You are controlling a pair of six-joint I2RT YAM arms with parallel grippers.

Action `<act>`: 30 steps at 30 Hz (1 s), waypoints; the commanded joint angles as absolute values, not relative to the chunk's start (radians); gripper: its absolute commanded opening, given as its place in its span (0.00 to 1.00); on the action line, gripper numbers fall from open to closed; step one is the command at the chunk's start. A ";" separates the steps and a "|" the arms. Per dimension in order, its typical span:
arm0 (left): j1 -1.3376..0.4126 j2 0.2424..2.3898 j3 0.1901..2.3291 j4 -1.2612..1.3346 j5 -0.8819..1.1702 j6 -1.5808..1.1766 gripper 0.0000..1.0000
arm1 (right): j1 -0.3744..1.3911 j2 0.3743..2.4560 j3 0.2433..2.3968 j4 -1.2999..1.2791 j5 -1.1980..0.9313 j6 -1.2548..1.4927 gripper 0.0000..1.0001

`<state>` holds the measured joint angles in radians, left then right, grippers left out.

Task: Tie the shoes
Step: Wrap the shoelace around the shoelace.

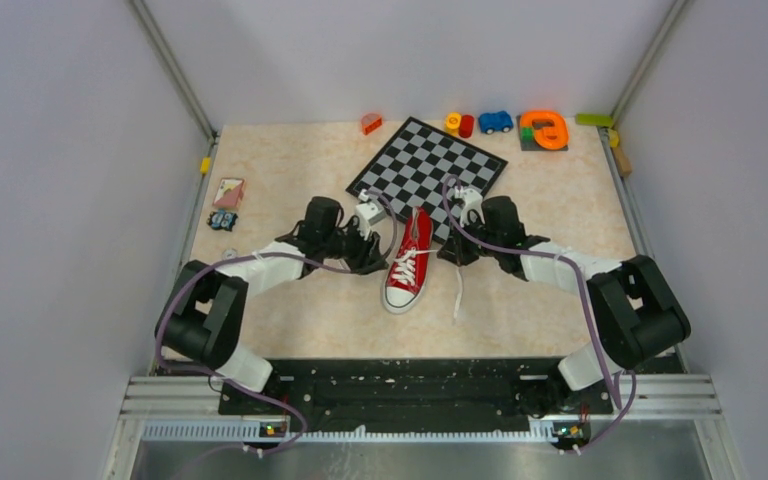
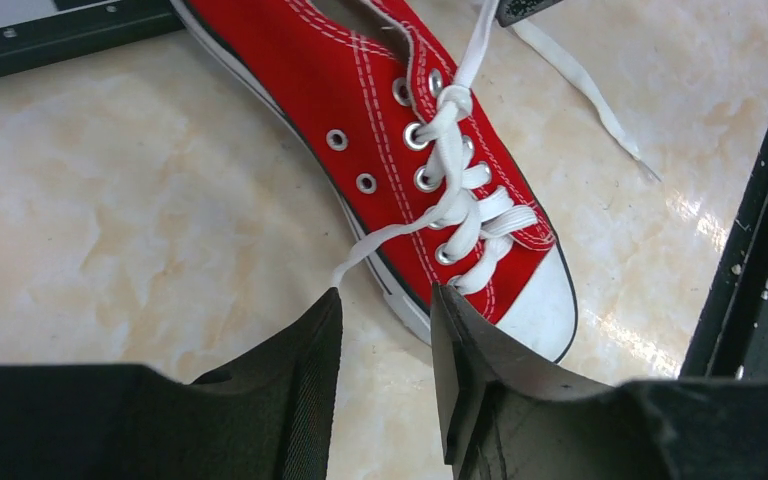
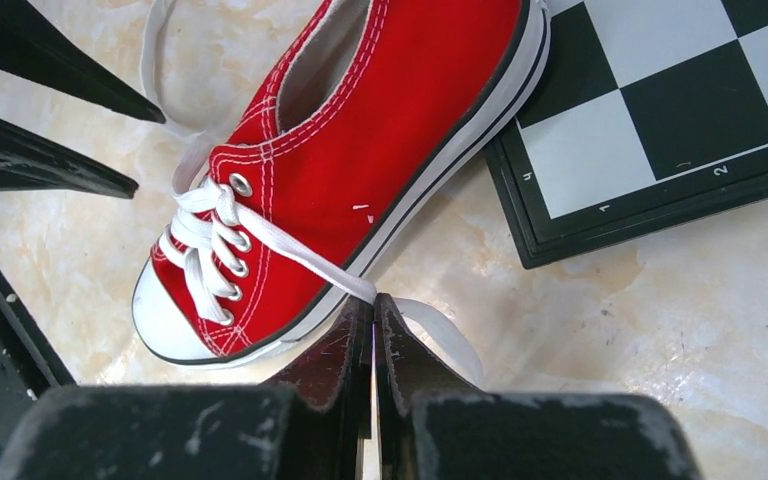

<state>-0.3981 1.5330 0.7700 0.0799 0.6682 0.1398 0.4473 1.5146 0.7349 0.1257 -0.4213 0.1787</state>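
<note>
From above, the fingertips of both claws are dark shapes against dark arm parts, and we cannot read their grip there. The wrist views serve better, though each cuts off the heel of the sneaker (image 1: 409, 262). The underside of the sole is out of sight in every view.

The heel meets the near edge of the chessboard (image 3: 660, 100). We cannot tell whether it rests on the board or only touches it.

The sneaker lies on the pale marbled counter (image 1: 290, 310) between the two arms, toe toward their bases. It is red canvas with white stitching, metal eyelets, a white toe cap (image 2: 545, 300) and a white sole edge lined in black. The white laces (image 2: 455, 170) cross up the front, untied, with the top side eyelets left bare.

The left claw (image 2: 385, 365) is released, its fingers parted. One lace end hangs just above its left fingertip, ungripped.

The right claw (image 3: 372, 335) is clenched on the other lace. That strand runs taut from the crossing at the top of the lacing to the pressed fingertips, then curls away over the counter behind them.
</note>
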 commanded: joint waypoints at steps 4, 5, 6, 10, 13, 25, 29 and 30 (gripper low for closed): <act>-0.419 1.566 0.881 -0.082 0.630 0.166 0.44 | 0.432 1.478 0.755 0.131 -0.438 0.161 0.00; -0.419 1.566 0.887 -0.092 0.629 0.165 0.45 | 0.431 1.475 0.754 0.130 -0.437 0.160 0.00; -0.421 1.568 0.900 -0.109 0.623 0.176 0.46 | 0.432 1.471 0.753 0.131 -0.439 0.159 0.00; -0.456 1.608 1.024 -0.284 0.496 0.248 0.47 | 0.432 1.459 0.746 0.147 -0.450 0.160 0.00; -0.469 1.628 1.093 -0.392 0.531 0.369 0.49 | 0.431 1.453 0.746 0.149 -0.451 0.161 0.00; -0.495 1.798 1.254 -0.631 0.592 0.864 0.57 | 0.431 1.450 0.726 0.186 -0.511 0.189 0.00; -0.526 1.840 1.281 -0.668 0.554 0.925 0.58 | 0.431 1.450 0.726 0.193 -0.520 0.191 0.00; -0.533 1.850 1.286 -0.673 0.538 0.925 0.58 | 0.431 1.450 0.725 0.194 -0.520 0.190 0.00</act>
